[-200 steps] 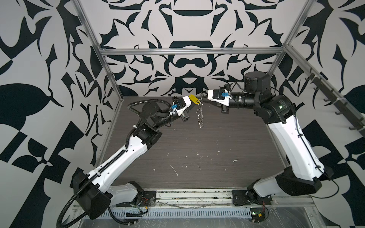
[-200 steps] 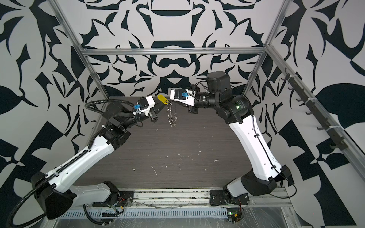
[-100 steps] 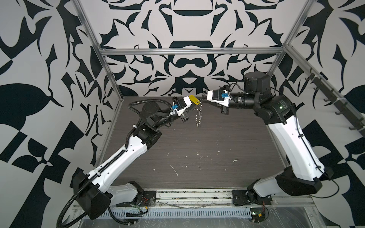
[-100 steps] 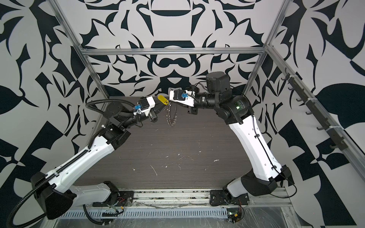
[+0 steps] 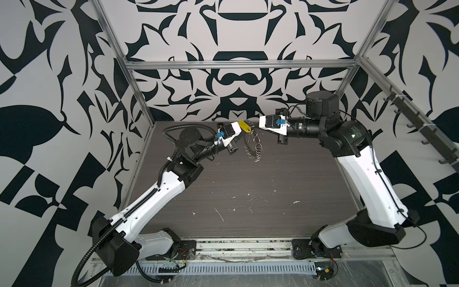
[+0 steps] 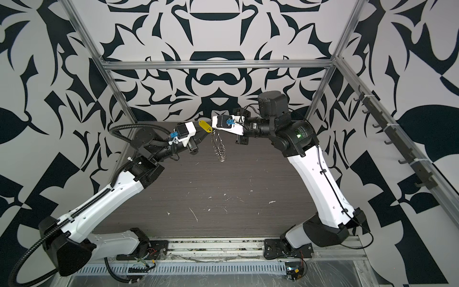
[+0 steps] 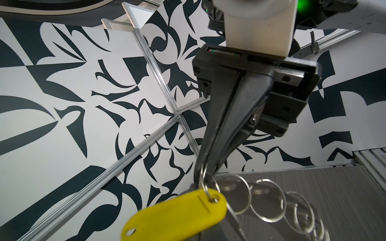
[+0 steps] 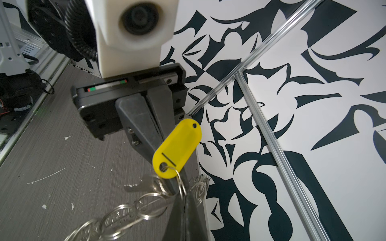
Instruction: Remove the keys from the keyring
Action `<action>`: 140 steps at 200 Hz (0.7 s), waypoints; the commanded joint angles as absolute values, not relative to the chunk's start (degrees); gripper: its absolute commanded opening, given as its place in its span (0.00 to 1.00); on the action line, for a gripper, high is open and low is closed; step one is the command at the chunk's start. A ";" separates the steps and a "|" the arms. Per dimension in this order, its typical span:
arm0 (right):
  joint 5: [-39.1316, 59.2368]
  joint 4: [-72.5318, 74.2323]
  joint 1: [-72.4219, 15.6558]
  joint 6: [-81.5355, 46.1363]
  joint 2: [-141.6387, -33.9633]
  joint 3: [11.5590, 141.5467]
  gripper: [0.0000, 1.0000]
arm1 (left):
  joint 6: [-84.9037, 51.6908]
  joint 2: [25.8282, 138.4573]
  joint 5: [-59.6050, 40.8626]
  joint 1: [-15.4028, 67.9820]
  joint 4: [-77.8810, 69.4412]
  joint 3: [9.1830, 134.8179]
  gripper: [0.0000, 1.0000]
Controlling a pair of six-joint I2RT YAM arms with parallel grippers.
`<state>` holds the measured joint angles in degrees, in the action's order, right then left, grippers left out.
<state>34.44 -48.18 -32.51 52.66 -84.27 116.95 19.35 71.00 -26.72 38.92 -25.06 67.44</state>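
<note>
Yellow plastic, light and stiff: the keys (image 7: pixel 177 215) are held aloft, pinched at the slippery metal end in the closed right tool (image 7: pixel 201 167). The wiry keyring (image 5: pixel 257 149) dangles below, apparently clamped by the closed left tool (image 8: pixel 170 183). The plastic is judged the surer hold.

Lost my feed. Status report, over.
Left gripper shut on keyring; right gripper shut on split ring of yellow tag. Tag not yet off. Nothing blocking.

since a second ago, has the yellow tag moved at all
No. In a top view the yellow tag sits just below the table's back edge, same as before.
</note>
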 commanded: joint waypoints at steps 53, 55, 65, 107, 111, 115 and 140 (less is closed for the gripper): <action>33.24 -43.48 -33.30 51.83 -81.93 114.30 0.00 | 14.01 67.27 -25.33 34.26 -24.48 59.91 0.49; 33.23 -43.39 -33.31 51.92 -81.79 114.18 0.00 | 13.92 67.11 -25.25 34.16 -24.44 59.58 0.49; 33.09 -43.06 -33.31 51.94 -81.68 113.65 0.00 | 13.56 66.21 -24.40 33.68 -23.74 58.51 0.49; 32.87 -42.62 -33.18 52.42 -81.71 112.65 0.00 | 12.27 62.09 -24.26 32.79 -20.14 56.33 0.49; 32.87 -42.58 -33.30 52.59 -81.66 112.43 0.00 | 12.13 61.78 -25.09 32.78 -19.15 56.74 0.49; 32.83 -42.50 -33.29 52.71 -81.72 112.29 0.00 | 11.90 61.48 -25.99 32.78 -18.14 57.12 0.49; 31.94 -39.78 -33.22 54.13 -80.35 108.91 0.00 | 10.34 61.78 -32.89 32.78 -7.85 63.22 0.47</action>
